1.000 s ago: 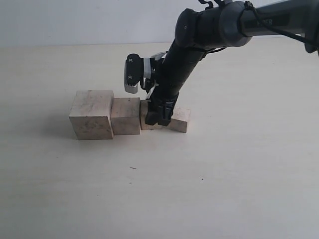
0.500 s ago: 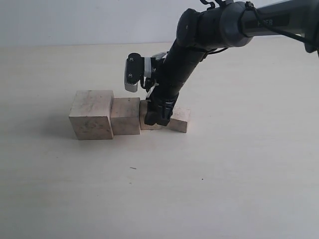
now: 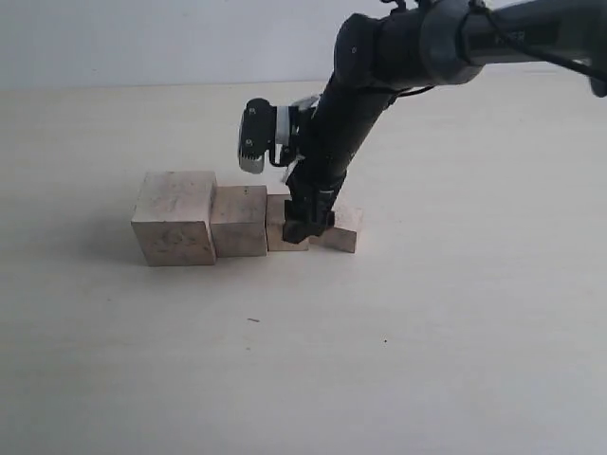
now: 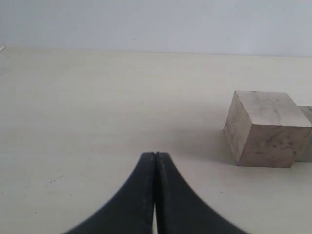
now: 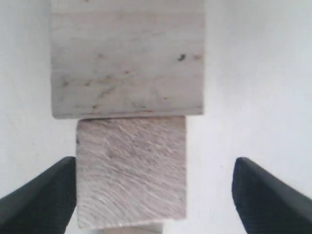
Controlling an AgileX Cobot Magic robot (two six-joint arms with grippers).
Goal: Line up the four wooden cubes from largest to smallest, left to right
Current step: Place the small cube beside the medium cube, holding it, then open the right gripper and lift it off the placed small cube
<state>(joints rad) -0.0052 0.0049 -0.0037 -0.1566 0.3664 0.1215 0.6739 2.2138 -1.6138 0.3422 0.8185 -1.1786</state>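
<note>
The four wooden cubes stand in a touching row: the largest cube at the left, then the second cube, the third cube and the smallest cube. My right gripper reaches down over the third cube and hides where it meets the smallest. In the right wrist view the right gripper is open around the third cube. One finger is against its side and the other stands well clear. The second cube lies beyond. My left gripper is shut and empty, well above the table, away from the largest cube.
The pale table stretches bare on all sides of the row. A white wall rises behind its far edge. The right arm comes in from the upper right above the cubes.
My right gripper has risen slightly, showing more of the third cube's front. The cubes stay where they were.
</note>
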